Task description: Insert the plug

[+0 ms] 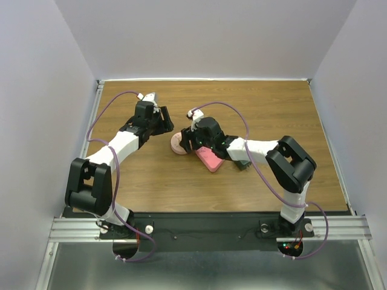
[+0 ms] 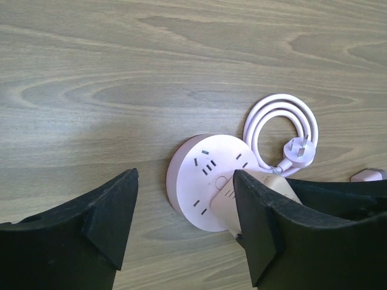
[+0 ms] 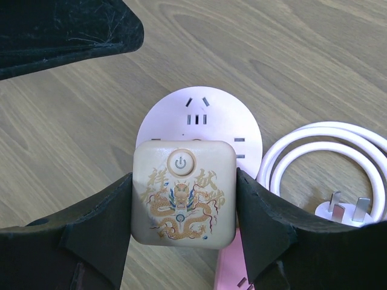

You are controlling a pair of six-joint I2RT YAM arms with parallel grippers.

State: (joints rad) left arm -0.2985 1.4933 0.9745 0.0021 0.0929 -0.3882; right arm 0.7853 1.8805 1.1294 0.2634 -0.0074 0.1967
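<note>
A beige square plug (image 3: 183, 193) with a dragon print and a power button sits between my right gripper's (image 3: 183, 214) fingers, which are shut on its sides. The plug lies over the near part of a round pink socket hub (image 3: 199, 112). I cannot tell whether its pins are in. In the top view the right gripper (image 1: 192, 140) is at the hub (image 1: 177, 145) near the table's middle. My left gripper (image 2: 185, 184) is open and empty just left of the hub (image 2: 202, 181), and the plug (image 2: 227, 205) shows beside its right finger.
The hub's white cable (image 3: 326, 154) lies coiled to the right, ending in a three-pin plug (image 3: 344, 210). A pink rectangular power strip (image 1: 210, 159) lies under the right wrist. The left gripper (image 3: 66, 30) shows dark at the right wrist view's top left.
</note>
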